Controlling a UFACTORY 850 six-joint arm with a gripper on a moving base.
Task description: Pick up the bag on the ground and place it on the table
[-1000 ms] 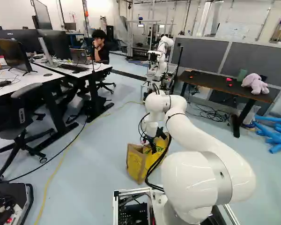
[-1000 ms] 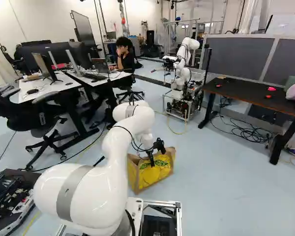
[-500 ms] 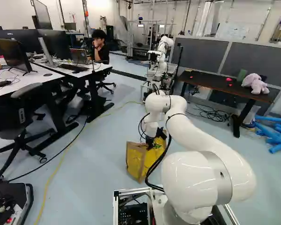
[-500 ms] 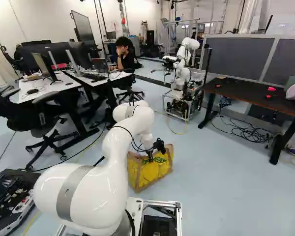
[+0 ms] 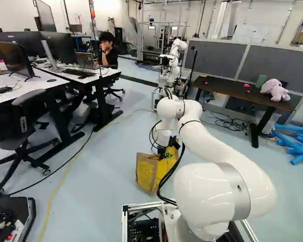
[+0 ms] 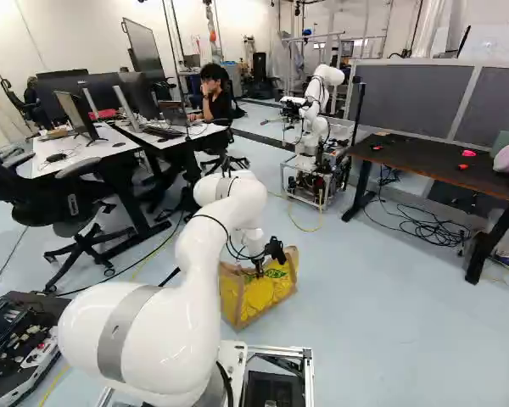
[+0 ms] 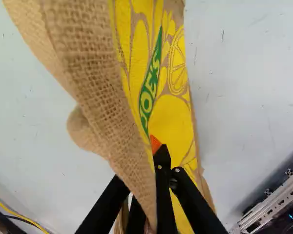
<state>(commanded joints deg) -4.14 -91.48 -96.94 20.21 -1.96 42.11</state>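
- Directly beneath the gripper (image 7: 152,152), find the bag (image 6: 267,297) upright on the floor (image 6: 373,331), long axis running across the closing direction.
- Judge nearly closed, apparently pinching an upper edge; one finger hidden by burlap.
- Raise first, then carry ahead and rightward toward the dark tabletop (image 6: 424,158).
- Skirt another robot (image 6: 319,127) by its near end; use bare floor between.

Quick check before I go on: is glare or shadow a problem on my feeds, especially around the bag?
Left base view: highlights on the glossy white arm, none hiding the bag. Right base view: similar shine on the arm, the bag's yellow print readily visible. Wrist view: bag free of strong glare, pale floor fairly evenly lit, darkening beside the metal frame.
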